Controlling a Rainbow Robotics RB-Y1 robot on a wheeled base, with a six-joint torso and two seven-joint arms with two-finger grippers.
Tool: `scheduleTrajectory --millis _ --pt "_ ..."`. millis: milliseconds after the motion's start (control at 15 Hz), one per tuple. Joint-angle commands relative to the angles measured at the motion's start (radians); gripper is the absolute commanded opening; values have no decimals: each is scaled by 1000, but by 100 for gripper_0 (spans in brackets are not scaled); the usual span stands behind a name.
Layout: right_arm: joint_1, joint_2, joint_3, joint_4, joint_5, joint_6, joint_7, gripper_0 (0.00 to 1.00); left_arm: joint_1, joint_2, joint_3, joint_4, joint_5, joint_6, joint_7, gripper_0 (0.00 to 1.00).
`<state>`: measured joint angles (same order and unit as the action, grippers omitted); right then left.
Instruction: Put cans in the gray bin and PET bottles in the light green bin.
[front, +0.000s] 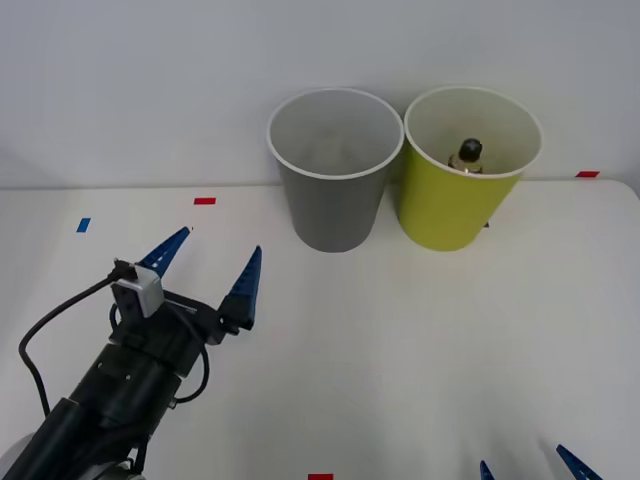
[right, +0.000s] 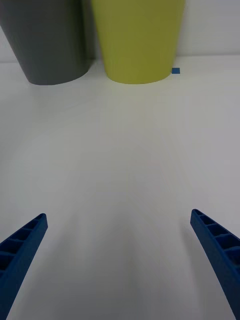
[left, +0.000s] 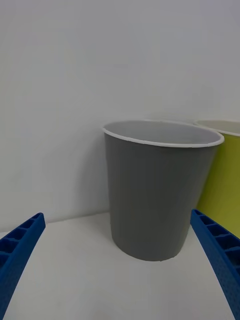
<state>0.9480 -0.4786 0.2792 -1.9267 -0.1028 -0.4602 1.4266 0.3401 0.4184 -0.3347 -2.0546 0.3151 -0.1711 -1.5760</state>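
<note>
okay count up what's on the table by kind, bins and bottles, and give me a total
Bins: 2, the gray bin and the green bin.
Bottles: 1, its cap and neck showing inside the green bin.
Cans: 0 seen on the table.
Total: 3.

Bright even light, soft faint shadows (none hard), sharp focus, no glare

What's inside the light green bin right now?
The PET bottle stands in the light green bin; from the front view its black cap and dark neck show above the near wall. Its lower body and the bin floor are hidden by that wall.
</note>
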Motion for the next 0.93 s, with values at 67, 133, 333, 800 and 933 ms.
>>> scheduleTrajectory --millis 67,133,333,800,933 --pt "0 0 0 0 0 0 0 100 60 -16 2 1 -11 -39 -13 100" --pt "0 0 0 0 0 0 0 100 88 -16 16 1 -19 -41 -16 100" --pt "0 0 0 0 0 0 0 100 175 23 66 60 -13 -133 -12 100" --pt "0 0 0 0 0 0 0 100 264 -113 138 338 -34 -354 4 100" --pt "0 0 0 0 0 0 0 100 339 -122 123 338 -80 -372 5 100"
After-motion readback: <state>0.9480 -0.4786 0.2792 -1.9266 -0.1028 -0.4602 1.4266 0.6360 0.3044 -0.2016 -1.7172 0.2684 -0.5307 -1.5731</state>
